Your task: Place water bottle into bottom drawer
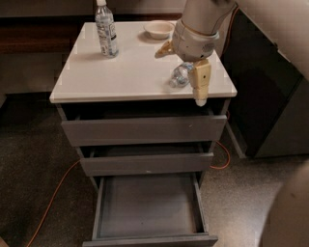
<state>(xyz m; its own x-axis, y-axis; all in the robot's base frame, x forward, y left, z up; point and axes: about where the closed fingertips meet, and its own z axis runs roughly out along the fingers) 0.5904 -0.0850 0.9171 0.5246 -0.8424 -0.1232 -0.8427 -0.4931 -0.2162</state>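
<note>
The water bottle point(179, 76), small, clear and crinkled, lies on its side on the white cabinet top point(125, 72) near the right front corner; the gripper point(200, 90) hangs just beside it, spread wide; the bottom drawer point(98, 208) stands pulled out, showing a plain grey floor.

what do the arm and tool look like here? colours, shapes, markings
Arm: thick, smooth, rounded off-white shell. It ends in a cylindrical wrist with a paler ring band and a small yellowish tab on one side. Tool: pale yellow, elongated, narrowing toward its tip, sitting over the front right edge of the white cabinet top. No markings visible.
</note>
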